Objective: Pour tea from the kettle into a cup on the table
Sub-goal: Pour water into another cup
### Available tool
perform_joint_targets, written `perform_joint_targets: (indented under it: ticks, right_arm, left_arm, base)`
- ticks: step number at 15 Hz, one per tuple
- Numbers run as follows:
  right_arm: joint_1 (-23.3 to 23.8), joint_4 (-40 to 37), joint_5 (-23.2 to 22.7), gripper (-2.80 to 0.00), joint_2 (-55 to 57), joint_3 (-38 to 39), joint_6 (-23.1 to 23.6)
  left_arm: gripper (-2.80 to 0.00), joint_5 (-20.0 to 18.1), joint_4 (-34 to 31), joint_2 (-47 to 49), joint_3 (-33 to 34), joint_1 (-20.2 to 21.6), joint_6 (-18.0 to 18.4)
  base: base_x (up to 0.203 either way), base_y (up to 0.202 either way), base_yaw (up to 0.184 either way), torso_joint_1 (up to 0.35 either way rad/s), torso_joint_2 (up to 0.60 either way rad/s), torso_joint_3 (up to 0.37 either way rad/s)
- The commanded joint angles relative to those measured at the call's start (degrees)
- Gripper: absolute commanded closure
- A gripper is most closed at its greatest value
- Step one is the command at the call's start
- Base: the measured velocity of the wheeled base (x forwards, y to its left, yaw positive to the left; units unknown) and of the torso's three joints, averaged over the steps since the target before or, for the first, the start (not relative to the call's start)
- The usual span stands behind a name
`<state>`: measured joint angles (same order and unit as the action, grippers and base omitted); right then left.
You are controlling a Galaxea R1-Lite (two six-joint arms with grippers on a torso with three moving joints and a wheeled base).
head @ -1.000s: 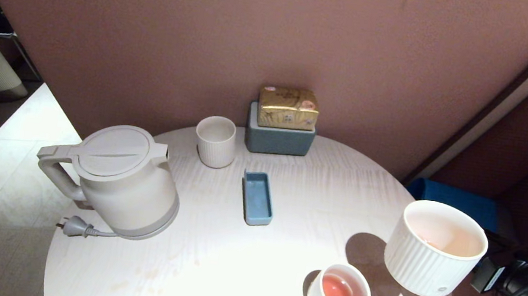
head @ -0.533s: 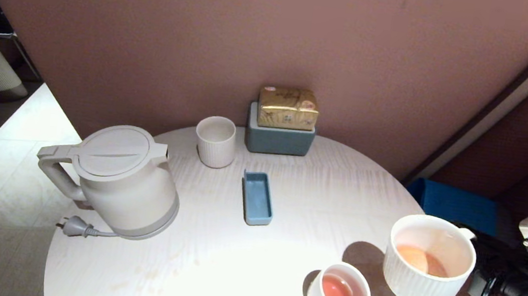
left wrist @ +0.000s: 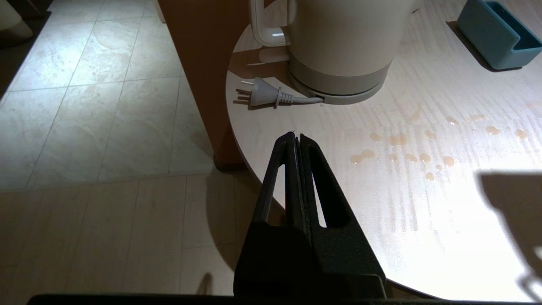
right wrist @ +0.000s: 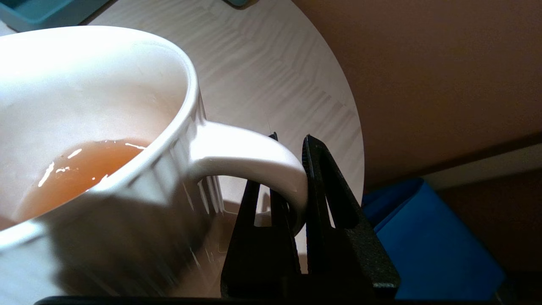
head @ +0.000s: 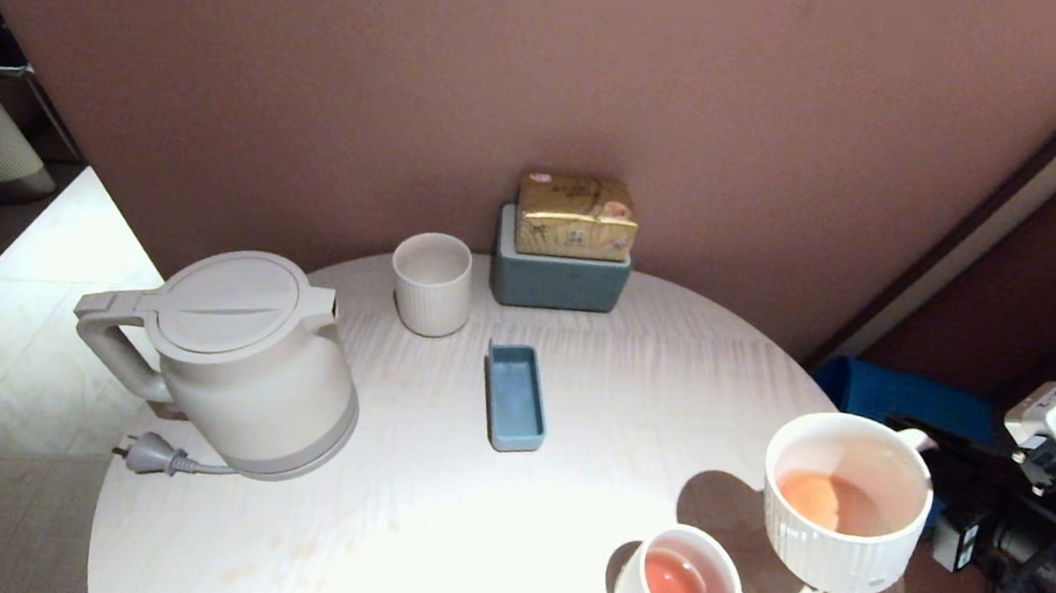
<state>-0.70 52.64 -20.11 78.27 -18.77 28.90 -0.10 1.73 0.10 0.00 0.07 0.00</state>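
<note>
Between the right gripper's (right wrist: 292, 178) clamped jaws sits the handle of the cup (head: 843, 502), held above the table (head: 421, 515) edge with tea (head: 827, 502) inside. Just left of it stands a smaller cup (head: 678, 587); much farther left, the kettle (head: 238, 357). Next, I judge: tilt it towards the smaller cup to pour. The left gripper (left wrist: 296, 140) is closed, empty.

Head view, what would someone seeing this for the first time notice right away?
Most striking is the wide ribbed cup, held above the table's right edge by the right gripper, whose fingers pinch its loop handle; pale orange tea pools in its bottom. Next, the big cream kettle stands at the table's left edge with its plug lying loose beside it. A smaller cup of pink tea sits near the front edge.
</note>
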Motion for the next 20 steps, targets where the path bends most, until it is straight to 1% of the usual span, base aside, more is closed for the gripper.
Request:
perform_joint_targets:
  ticks: [1,3,4,5,9,12,16,20]
  right_arm:
    - [-1.1,-7.6,-0.1,0.00,-4.2,-2.9,1.5]
    - [-2.9,-16.7,-0.1,0.00,-7.9,-5.6,3.3]
    - [-3.9,-19.7,0.0,0.00,-8.9,-6.7,3.5]
    - [-4.4,-20.9,0.2,0.00,-9.1,-7.0,4.1]
    - [-4.3,-21.1,0.4,0.00,-9.0,-6.5,9.2]
    - [-4.3,-21.9,1.0,0.00,-8.7,-6.4,11.0]
    - [-4.4,-25.1,1.0,0.00,-8.6,-6.6,14.6]
    - [-4.7,-25.9,1.0,0.00,-7.8,-7.2,18.4]
  left_arm:
    - [0.00,0.0,0.0,0.0,0.0,0.0,0.0]
    - [0.00,0.0,0.0,0.0,0.0,0.0,0.0]
    - [0.00,0.0,0.0,0.0,0.0,0.0,0.0]
    - [0.00,0.0,0.0,0.0,0.0,0.0,0.0]
    - [0.00,0.0,0.0,0.0,0.0,0.0,0.0]
    - [0.00,0.0,0.0,0.0,0.0,0.0,0.0]
    - [0.00,0.0,0.0,0.0,0.0,0.0,0.0]
    - [0.00,0.0,0.0,0.0,0.0,0.0,0.0]
  base:
    - [0.000,0.000,0.000,0.000,0.00,0.000]
    - [0.000,0.000,0.000,0.000,0.00,0.000]
    - [0.000,0.000,0.000,0.000,0.00,0.000]
    - [0.000,0.000,0.000,0.000,0.00,0.000]
    - [0.000,0.000,0.000,0.000,0.00,0.000]
    - [0.000,0.000,0.000,0.000,0.00,0.000]
    - [0.000,0.000,0.000,0.000,0.00,0.000]
    - [0.000,0.000,0.000,0.000,0.00,0.000]
